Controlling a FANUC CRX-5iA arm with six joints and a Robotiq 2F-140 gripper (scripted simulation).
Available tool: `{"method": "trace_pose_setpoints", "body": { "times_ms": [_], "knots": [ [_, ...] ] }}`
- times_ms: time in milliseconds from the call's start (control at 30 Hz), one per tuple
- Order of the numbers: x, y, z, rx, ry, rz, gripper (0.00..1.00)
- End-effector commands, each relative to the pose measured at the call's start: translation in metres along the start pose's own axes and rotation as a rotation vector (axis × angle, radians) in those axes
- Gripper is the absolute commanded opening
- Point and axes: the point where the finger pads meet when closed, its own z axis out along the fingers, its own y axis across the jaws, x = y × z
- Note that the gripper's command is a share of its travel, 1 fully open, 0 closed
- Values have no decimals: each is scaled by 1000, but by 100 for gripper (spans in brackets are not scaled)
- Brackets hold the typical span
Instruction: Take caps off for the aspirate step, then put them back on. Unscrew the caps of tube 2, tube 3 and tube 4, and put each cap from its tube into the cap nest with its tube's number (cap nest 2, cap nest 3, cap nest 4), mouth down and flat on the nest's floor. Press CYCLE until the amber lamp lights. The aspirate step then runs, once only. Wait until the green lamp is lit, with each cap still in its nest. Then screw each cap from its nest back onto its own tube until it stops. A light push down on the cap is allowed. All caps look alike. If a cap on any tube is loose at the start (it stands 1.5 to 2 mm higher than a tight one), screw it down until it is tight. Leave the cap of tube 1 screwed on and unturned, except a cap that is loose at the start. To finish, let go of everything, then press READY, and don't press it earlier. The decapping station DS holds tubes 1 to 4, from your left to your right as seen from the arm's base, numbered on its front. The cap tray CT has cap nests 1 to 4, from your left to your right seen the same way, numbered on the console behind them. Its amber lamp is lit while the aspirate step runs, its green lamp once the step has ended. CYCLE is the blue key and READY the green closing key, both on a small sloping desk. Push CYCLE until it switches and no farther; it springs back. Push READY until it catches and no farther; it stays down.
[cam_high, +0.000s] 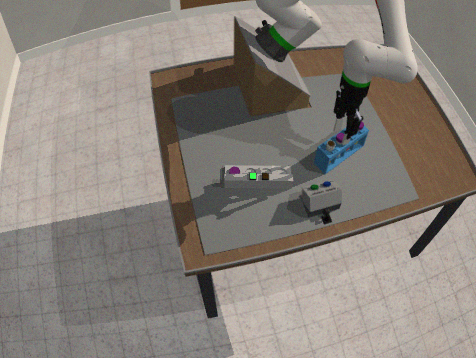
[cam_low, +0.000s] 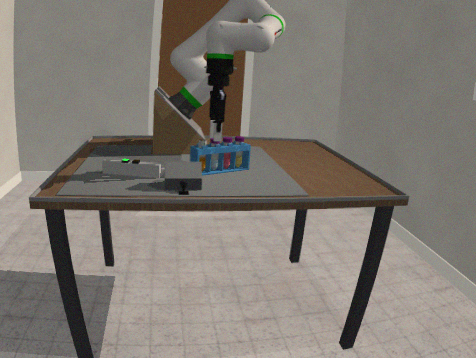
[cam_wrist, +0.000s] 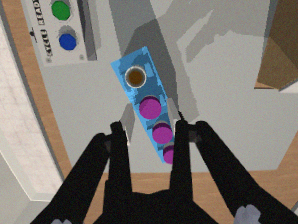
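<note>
The blue tube rack (cam_high: 342, 146) stands on the grey mat. It holds one open tube (cam_wrist: 135, 76) at the end nearest the key desk and three tubes with purple caps (cam_wrist: 149, 107). My gripper (cam_wrist: 150, 108) hangs just above the capped tubes, pointing down. It is open, with nothing between its fingers, which stand on either side of the rack. It also shows in the top and exterior views (cam_high: 348, 131) (cam_low: 216, 134). The cap tray (cam_high: 257, 176) has one purple cap (cam_high: 233, 170) in its end nest. Its green lamp (cam_high: 252, 175) is lit and the lamp beside it (cam_high: 265, 176) is dark.
The small sloping desk (cam_high: 322, 197) with the green key (cam_wrist: 60, 10) and the blue key (cam_wrist: 67, 41) stands near the table's front edge. A large brown wedge-shaped block (cam_high: 267, 75) stands at the back of the table by the arm.
</note>
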Motion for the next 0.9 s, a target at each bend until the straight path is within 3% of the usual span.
{"method": "trace_pose_setpoints", "body": {
  "times_ms": [0,400,433,500,567,867],
  "knots": [
    [0,0,-2,0,0,0,35],
    [0,0,-36,0,0,0,35],
    [8,1,-36,0,0,-83,29],
    [25,4,-36,0,0,-250,29],
    [25,4,-36,0,0,-250,29],
    [66,11,-36,0,0,-667,29]
  ]
}}
